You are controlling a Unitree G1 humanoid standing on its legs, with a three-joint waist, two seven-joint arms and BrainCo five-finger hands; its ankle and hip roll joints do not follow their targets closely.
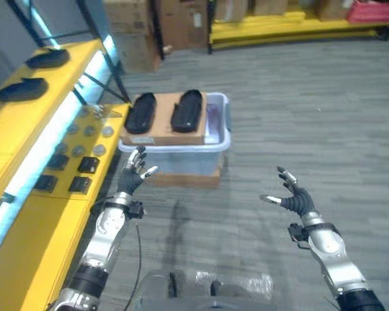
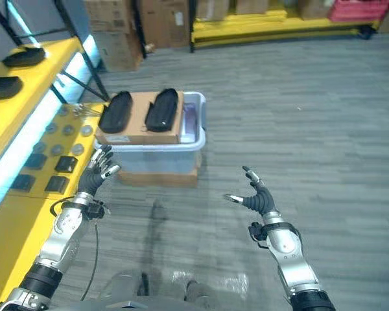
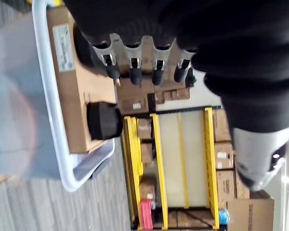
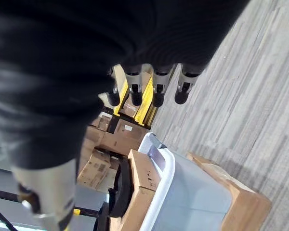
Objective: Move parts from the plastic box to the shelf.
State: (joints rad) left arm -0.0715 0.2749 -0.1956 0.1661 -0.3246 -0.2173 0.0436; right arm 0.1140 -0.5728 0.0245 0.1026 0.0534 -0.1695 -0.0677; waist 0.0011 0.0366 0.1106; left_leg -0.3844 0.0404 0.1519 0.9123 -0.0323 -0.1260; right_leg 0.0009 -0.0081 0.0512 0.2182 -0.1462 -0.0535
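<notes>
Reaching with nothing held, the left hand [image 1: 135, 170] and right hand [image 1: 292, 194] stood spread-fingered at lower frame. Two black parts [image 1: 186, 110] lay on cardboard [image 1: 163, 128] atop the plastic box [image 1: 222, 137], centre-left, beside the yellow shelf [image 1: 26, 152], presumably awaiting pickup.

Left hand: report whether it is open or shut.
Open. The left hand hangs near the plastic box, fingers spread and holding nothing.

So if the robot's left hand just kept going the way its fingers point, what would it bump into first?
Probably the cardboard boxes by the far wall, as the fingers point level over the plastic box; depth is hard to judge. The hand is open and empty.
</notes>
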